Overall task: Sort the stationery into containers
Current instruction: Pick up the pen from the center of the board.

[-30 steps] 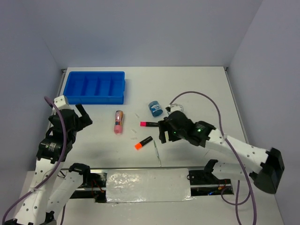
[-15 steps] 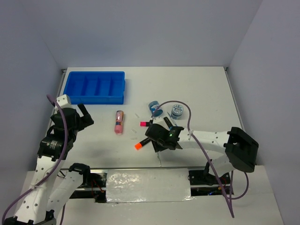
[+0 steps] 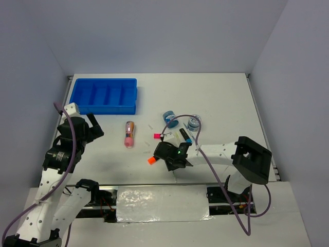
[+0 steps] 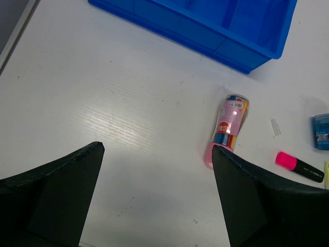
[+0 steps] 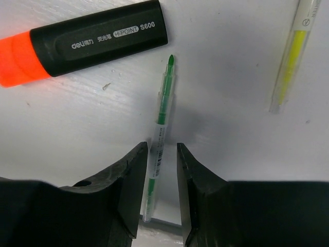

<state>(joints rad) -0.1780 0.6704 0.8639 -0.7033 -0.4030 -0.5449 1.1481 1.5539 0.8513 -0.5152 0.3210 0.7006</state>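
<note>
Below the blue tray [image 3: 105, 109], holds the left gripper [image 4: 157, 147] wide open and empty beside the pink tube [image 4: 229, 128]. Straddles the green pen [image 5: 163, 103] with the right gripper [image 5: 161, 149], set to a slit, not yet pinching; long axis straight through the gap, tip toward the orange-ended marker [image 5: 97, 36].
</note>
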